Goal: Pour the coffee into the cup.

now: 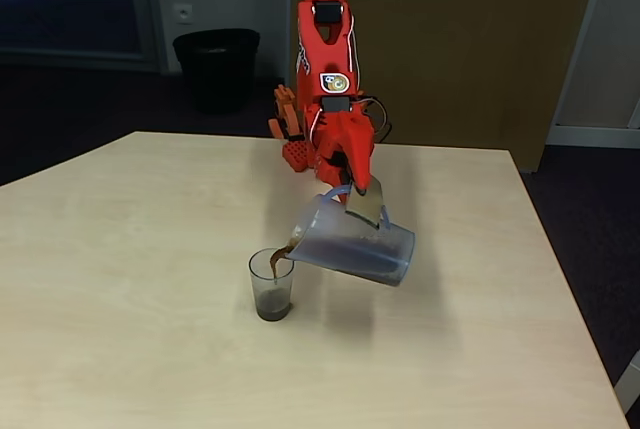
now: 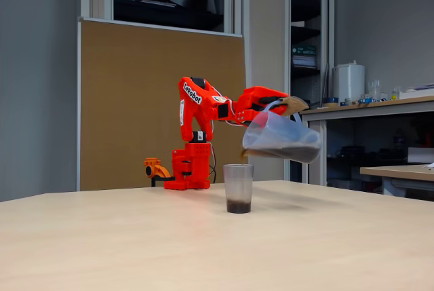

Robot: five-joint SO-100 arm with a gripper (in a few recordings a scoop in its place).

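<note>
**Jug tipped over the cup, coffee running**

I see the red arm [image 2: 203, 111] reaching forward from its base, upper link upright, forearm stretched level toward the cup [image 1: 271, 284]. The gripper [image 1: 350, 187] is clamped on the grey handle [image 1: 366, 201] of the translucent bluish jug [image 1: 355, 239], holding it off the table [image 1: 120, 249]. The jug lies tilted nearly on its side, spout just above the cup's rim, its body reaching away from the cup. A thin stream of coffee [image 1: 283, 254] falls from the spout into the cup; dark liquid pools in the cup's bottom, and more sits along the jug's lower wall. In a fixed view, the cup [image 2: 238, 188] stands upright on the table, in front of the arm's base, directly beneath the jug's spout.
</note>
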